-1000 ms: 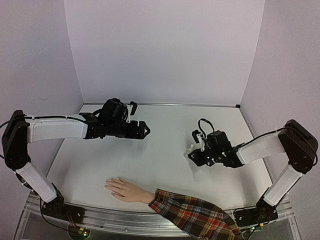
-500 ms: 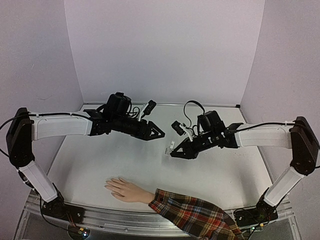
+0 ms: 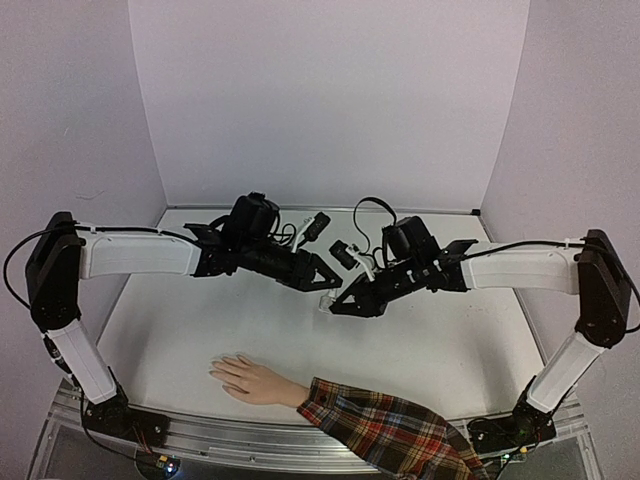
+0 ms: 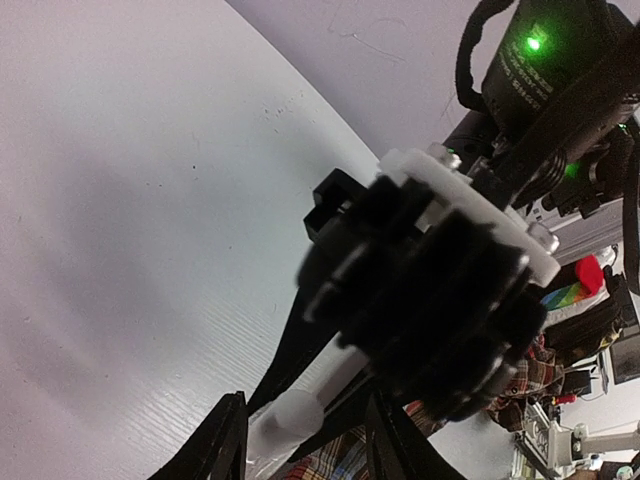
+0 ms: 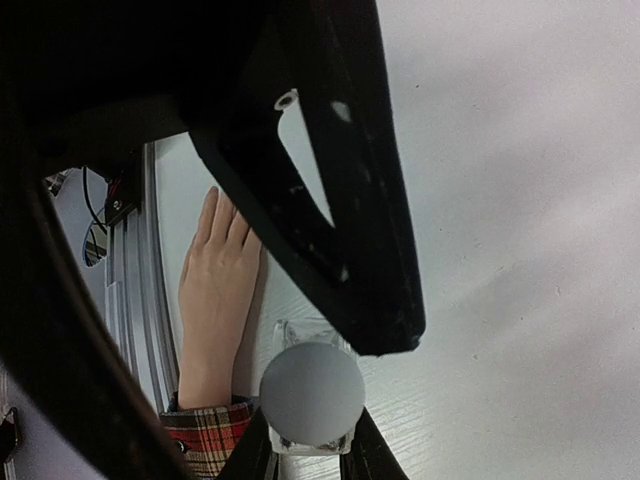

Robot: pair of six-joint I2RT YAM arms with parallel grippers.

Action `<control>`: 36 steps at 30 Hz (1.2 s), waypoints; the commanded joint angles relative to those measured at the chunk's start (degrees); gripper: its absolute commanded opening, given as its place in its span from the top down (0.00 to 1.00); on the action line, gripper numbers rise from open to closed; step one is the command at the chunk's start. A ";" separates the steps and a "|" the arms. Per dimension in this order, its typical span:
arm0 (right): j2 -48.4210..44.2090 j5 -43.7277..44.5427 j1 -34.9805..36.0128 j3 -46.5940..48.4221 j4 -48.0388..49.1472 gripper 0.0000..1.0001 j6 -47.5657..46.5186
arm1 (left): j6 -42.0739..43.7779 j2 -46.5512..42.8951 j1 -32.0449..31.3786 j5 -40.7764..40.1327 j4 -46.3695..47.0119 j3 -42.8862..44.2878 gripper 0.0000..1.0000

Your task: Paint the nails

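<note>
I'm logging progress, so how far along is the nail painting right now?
Done: the right gripper holds the small clear bottle in mid-air. In hand: the left gripper, open, brackets its white cap, apparently to unscrew it. Left: opening it and all the painting. The mannequin hand lies untouched, and its nails show no colour, though they are tiny.

Table (image 3: 440, 340): white, with fine ribbed lines. Walls (image 3: 330, 100): pale lilac-white, plain. Arm links (image 3: 130, 258): white. Left gripper (image 3: 322, 283), right gripper (image 3: 338, 306): black. Mannequin hand (image 3: 250, 380): beige. Sleeve (image 3: 385, 430): red plaid, crossed by yellow, green and dark lines. Bottle (image 5: 298, 335): clear. Cap (image 5: 312, 390): white, looks greyish in shade. Small light (image 4: 533, 43): green.
</note>
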 commanded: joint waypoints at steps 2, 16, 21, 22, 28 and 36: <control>0.40 1.47 0.61 2.19 0.98 1.00 -0.74 | 0.05 0.98 -0.99 0.59 2.29 2.75 0.60; -2.48 6.74 1.16 -0.47 5.04 0.96 3.50 | 1.97 -1.42 -1.90 -6.19 0.43 2.10 0.97; -7.89 20.00 1.21 -7.11 13.54 0.34 15.32 | 2.67 -10.12 -1.89 -14.93 7.63 -4.90 1.00; -8.86 21.60 1.21 -8.08 14.88 0.20 17.68 | 2.82 -12.13 -1.88 -16.36 9.75 -6.59 1.00; -13.45 29.98 1.22 -6.37 14.59 0.02 28.84 | 3.82 -18.71 -1.88 -19.13 17.66 -11.93 1.00; -17.61 22.67 1.20 -5.66 16.95 0.02 12.91 | 3.75 -19.00 -1.88 -24.53 15.42 -8.03 1.00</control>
